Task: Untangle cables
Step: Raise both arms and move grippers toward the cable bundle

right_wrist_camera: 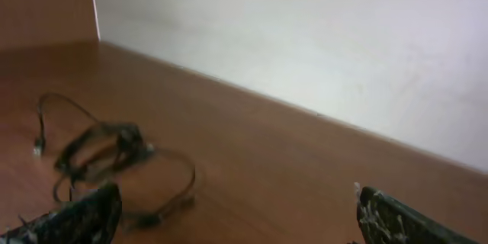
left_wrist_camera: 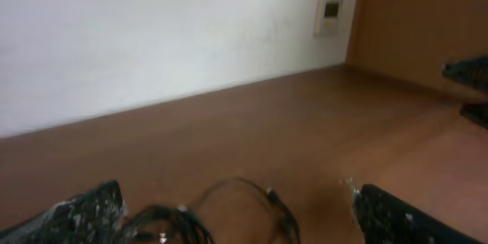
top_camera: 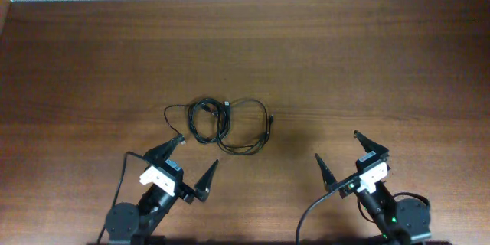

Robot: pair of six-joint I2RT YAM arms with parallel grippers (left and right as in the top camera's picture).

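Both gaping, left end effector (top_camera: 199, 150) and right end effector (top_camera: 335, 144) face cables (top_camera: 210, 111) on wooden table (top_camera: 344, 61) by wall (left_wrist_camera: 152, 30).

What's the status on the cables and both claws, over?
Left claw open, empty, close to cables. Right claw open, empty, apart. Cables looped together. Nothing blocking.

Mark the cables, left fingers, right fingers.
cables (top_camera: 210, 108): overhead view, bunched knot.
left fingers (top_camera: 163, 151): overhead view, middle of farther finger.
right fingers (top_camera: 370, 143): overhead view, middle of farther finger.
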